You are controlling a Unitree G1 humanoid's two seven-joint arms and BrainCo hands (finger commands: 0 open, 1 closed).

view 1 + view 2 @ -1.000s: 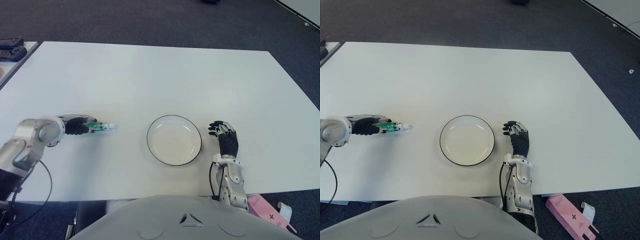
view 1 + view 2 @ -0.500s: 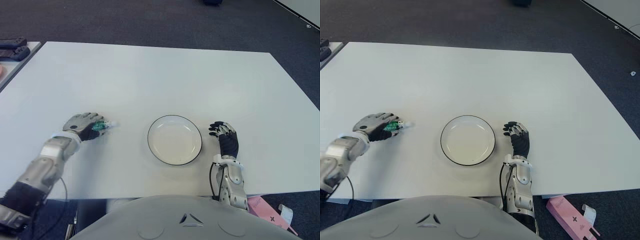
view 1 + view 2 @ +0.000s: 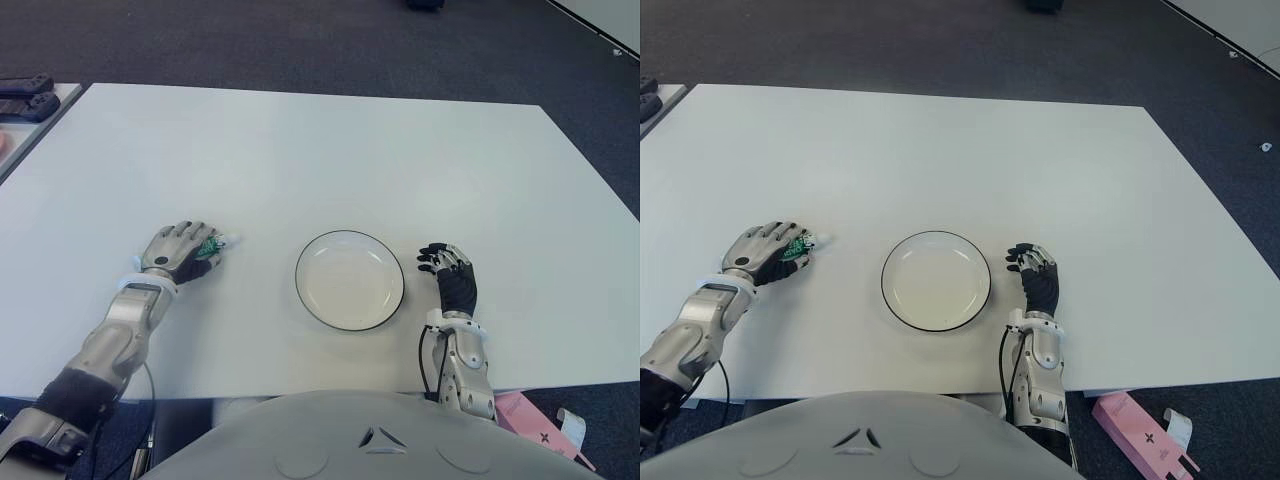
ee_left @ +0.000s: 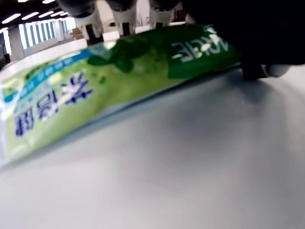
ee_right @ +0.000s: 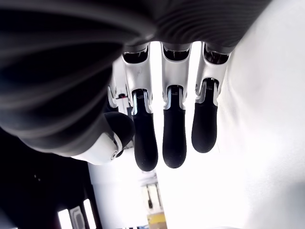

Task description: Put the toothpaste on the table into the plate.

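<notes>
Glossy plastic toothpaste [image 4: 109, 81] tube, matt white table [image 3: 330, 150], glazed plate [image 3: 349, 280].

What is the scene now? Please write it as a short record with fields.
table: white
plate: near the front edge, nothing in it
toothpaste: green tube lying on the table, left of the plate, cap toward the plate
left hand: over the toothpaste, fingers open
right hand: right of the plate, fingers relaxed, holding nothing
task state: toothpaste not yet in the plate

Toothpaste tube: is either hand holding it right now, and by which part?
The left hand has its fingers open over the toothpaste tube, not closed around its body; only the cap end shows. The tube looks low at the table. The right hand holds nothing.
</notes>
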